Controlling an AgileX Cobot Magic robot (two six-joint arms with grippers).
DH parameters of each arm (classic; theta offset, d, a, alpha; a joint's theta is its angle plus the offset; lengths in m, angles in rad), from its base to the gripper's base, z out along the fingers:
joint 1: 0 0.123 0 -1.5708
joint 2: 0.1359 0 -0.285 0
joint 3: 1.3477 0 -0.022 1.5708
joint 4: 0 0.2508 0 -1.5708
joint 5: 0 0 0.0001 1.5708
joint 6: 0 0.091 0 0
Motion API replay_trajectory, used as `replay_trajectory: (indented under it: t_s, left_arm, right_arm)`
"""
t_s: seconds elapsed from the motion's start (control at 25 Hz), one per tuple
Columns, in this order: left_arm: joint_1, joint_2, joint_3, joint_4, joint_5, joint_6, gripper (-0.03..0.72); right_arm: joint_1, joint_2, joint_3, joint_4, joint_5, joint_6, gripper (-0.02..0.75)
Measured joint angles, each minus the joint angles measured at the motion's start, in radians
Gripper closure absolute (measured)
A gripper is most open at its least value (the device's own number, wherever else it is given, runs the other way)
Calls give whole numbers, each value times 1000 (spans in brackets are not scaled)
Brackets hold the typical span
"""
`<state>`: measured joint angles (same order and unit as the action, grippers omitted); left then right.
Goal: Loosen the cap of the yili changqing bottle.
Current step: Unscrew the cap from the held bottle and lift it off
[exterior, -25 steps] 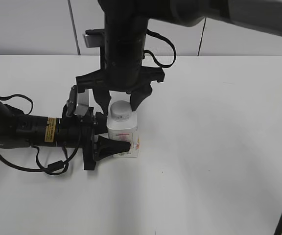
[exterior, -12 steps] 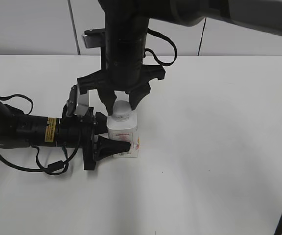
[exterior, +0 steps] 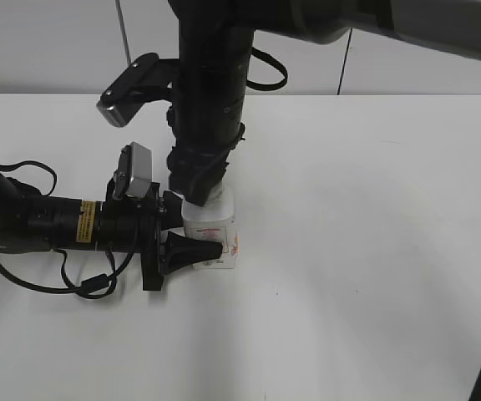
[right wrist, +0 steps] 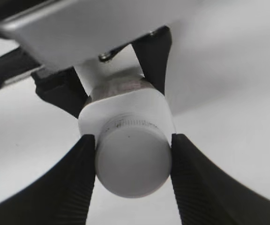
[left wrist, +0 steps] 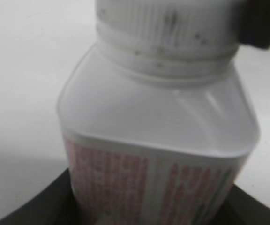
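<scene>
My right arm [exterior: 207,100] has just swung its wrist round: a second ago the right gripper [right wrist: 132,161] hung spread around the cap, now it's closed on it and rotated, so I take it the twist is under way. The bottle [exterior: 211,230] stands upright on the table [exterior: 374,251], just left of centre, same spot as before. My left gripper [exterior: 182,236] lies low from the left, its fingers [exterior: 192,248] clamped on the bottle's body, bracing it. Up top, the right fingers [right wrist: 76,178] pinch the cap [right wrist: 131,164] on both sides, ribbed rim squeezed between the pads, closed only to cap width.
</scene>
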<state>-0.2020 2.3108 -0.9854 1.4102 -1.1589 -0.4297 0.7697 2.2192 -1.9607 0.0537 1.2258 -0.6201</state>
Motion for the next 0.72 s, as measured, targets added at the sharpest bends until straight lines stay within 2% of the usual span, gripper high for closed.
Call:
replay_trajectory:
  t_s: [0.24,0.32,0.48,0.72]
  left_arm:
    - [0,0,0,0,0,1,294]
    - [0,0,0,0,0,2,294]
    - [0,0,0,0,0,3,294]
    - [0,0,0,0,0,3,295]
  right_arm:
    - [0,0,0,-4,2,-476,346]
    - [0,0,0,-9,2,-580,346]
    - [0,0,0,-12,3,-699,346]
    - [0,0,0,-15,3,-726,346]
